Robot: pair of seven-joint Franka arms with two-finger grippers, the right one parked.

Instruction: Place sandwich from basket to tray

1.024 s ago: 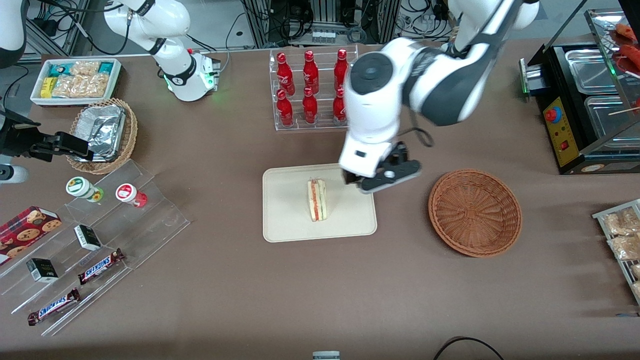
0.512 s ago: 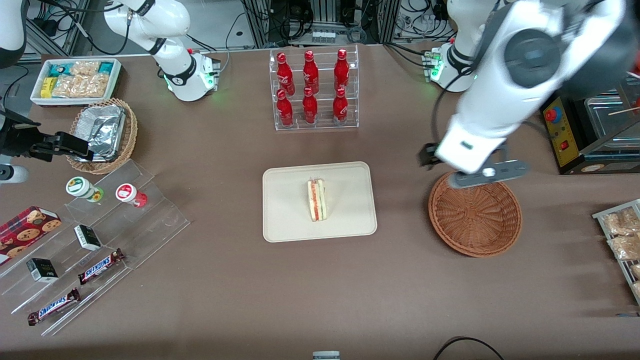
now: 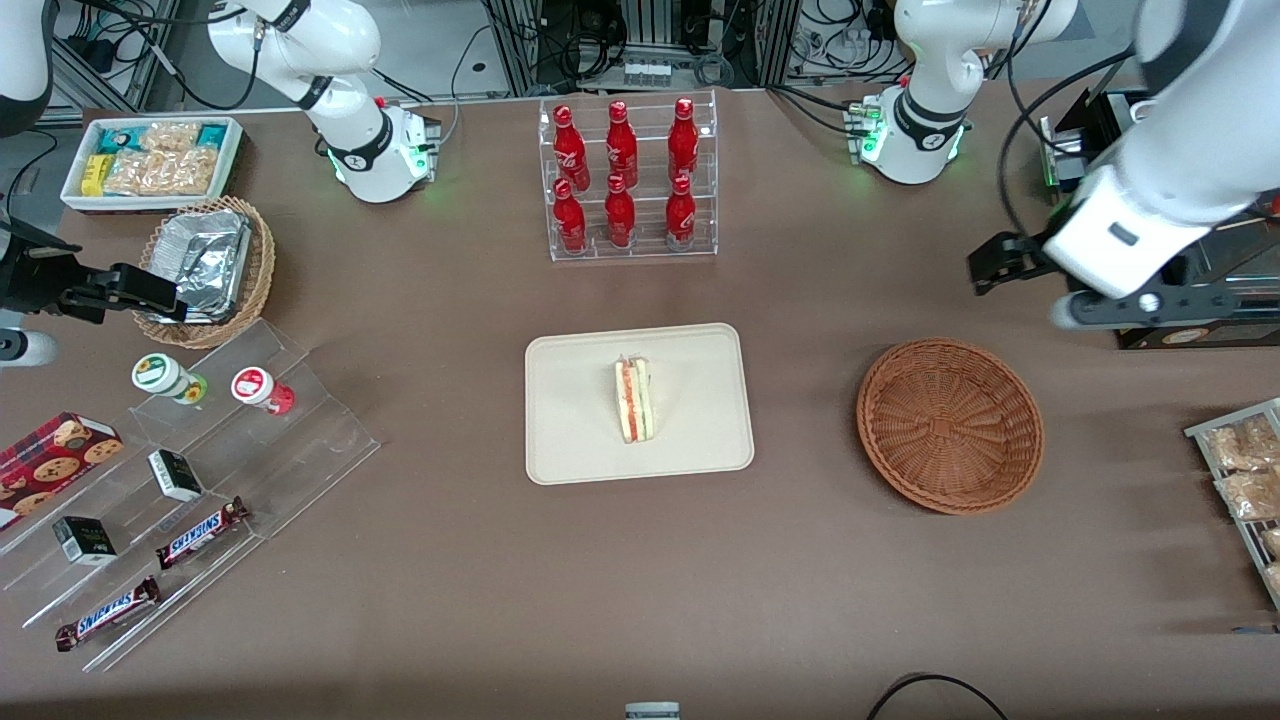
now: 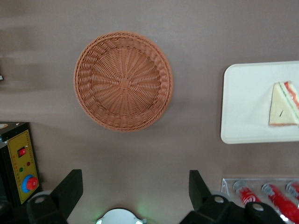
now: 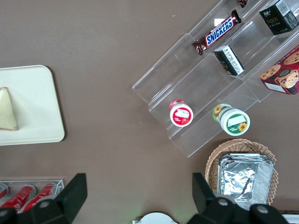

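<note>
- The sandwich (image 3: 633, 400) is seen resting on the tray (image 3: 570, 440), near its middle, standing on one long edge with the red and green filling layers facing up toward the front camera.
- The basket (image 3: 950, 425) is seen with nothing in it, at about 3 o'clock from the tray and well apart from it.
- The gripper (image 4: 135, 189) is held high above the table, at roughly 1 o'clock from the basket in the front view and toward the working arm's end; its fingers (image 4: 70, 189) are spread wide and nothing is held between them.
- The placement is judged complete, so the remaining risks belong to the retreat and to the sandwich's own stability.
- A wedge balanced on a narrow edge could be toppled onto its face by any jolt to the table or tray; it would most likely remain inside the low rim, so the outcome would be little affected.
- The black control box (image 3: 1125, 265), with its red button, lies just beside the gripper in the front view; it could be clipped if the arm were swung lower or further toward that end.
- The bottle rack (image 3: 625, 180), at 12 o'clock from the tray, is judged safe unless a return pass over the tray is made.
</note>
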